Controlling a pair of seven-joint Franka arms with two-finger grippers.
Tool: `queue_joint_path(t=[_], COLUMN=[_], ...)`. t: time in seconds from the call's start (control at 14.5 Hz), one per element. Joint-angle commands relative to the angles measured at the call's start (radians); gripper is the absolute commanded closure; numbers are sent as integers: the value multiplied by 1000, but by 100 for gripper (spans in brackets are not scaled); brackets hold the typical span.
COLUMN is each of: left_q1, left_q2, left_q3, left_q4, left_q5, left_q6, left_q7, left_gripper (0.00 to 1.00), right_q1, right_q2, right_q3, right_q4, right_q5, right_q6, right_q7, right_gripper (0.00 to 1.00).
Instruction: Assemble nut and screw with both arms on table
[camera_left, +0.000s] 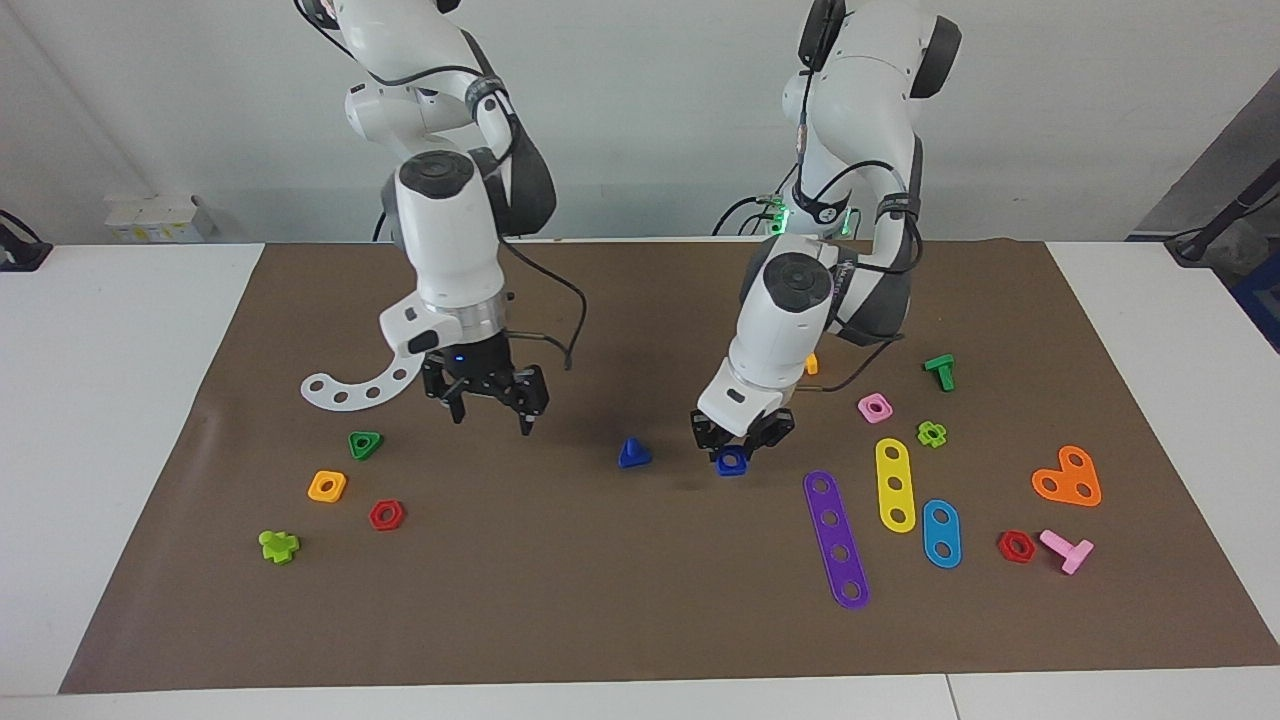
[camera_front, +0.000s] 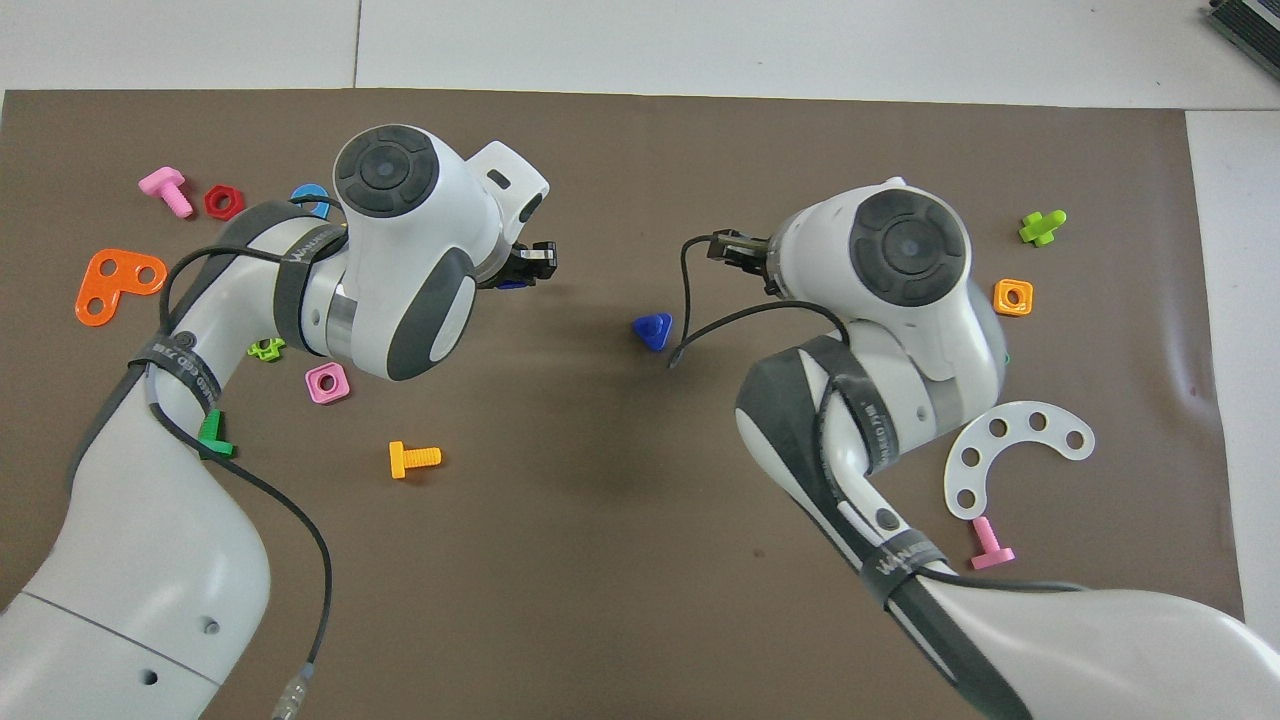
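Note:
The dark-blue screw (camera_left: 633, 454) (camera_front: 653, 330) stands on its triangular head on the brown mat of the table (camera_left: 600, 600), mid-table, with nothing touching it. My right gripper (camera_left: 490, 412) (camera_front: 735, 250) hangs open and empty above the mat, off toward the right arm's end from the screw. My left gripper (camera_left: 738, 446) (camera_front: 527, 268) is shut on the dark-blue square nut (camera_left: 731, 462) (camera_front: 510, 284). It holds the nut low over the mat, just beside the screw toward the left arm's end.
Purple (camera_left: 835, 540), yellow (camera_left: 895, 484) and blue (camera_left: 941, 533) strips, an orange plate (camera_left: 1068, 477) and a pink nut (camera_left: 875, 407) lie toward the left arm's end. A white arc (camera_left: 365, 385), green nut (camera_left: 365, 444), orange nut (camera_left: 327, 486) and red nut (camera_left: 386, 515) lie toward the right arm's end.

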Motion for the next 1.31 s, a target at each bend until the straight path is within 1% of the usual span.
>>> queue_joint_path(t=[0.0,0.14,0.28,0.35,0.41,0.55,0.62,0.76,0.97,1.11,1.24], left_q1=[-68,-91,-129,-143,-151,-154,-160,-167,-168,-169,-169], left_q2=[53,62,80,105,134,178,180,180,178,178,178], left_q3=[19,17,20,22,22,22,22,22,20,20,20], left_q4=[90,111,123,142,184,261,265,263,249,243,228], left_q5=[-14,-25,-31,-31,-31,-31,-31,-31,-27,-30,-28], left_q6=[-44,-42,-44,-44,-53,-96,-105,-133,-138,-136,-128], left_q7=[-14,-28,-34,-41,-50,-51,-53,-56,-56,-56,-56], left_gripper=[100,100,100,100,100,100,100,100,100,100,100], right_q1=[-88,-122,-151,-162,-176,-212,-225,-228,-217,-220,-226], right_q2=[-77,-122,-182,-208,-231,-239,-239,-251,-292,-289,-262], right_q3=[17,18,17,11,6,1,1,1,1,1,1], right_q4=[-21,-13,-9,2,28,108,125,94,10,19,82], right_q5=[1,3,15,46,63,64,66,67,67,66,63], right_q6=[-58,-130,-228,-290,-362,-497,-547,-552,-526,-525,-555], right_q7=[-124,-158,-171,-195,-233,-308,-335,-370,-372,-402,-422], right_gripper=[0,0,0,0,0,0,0,0,0,0,0])
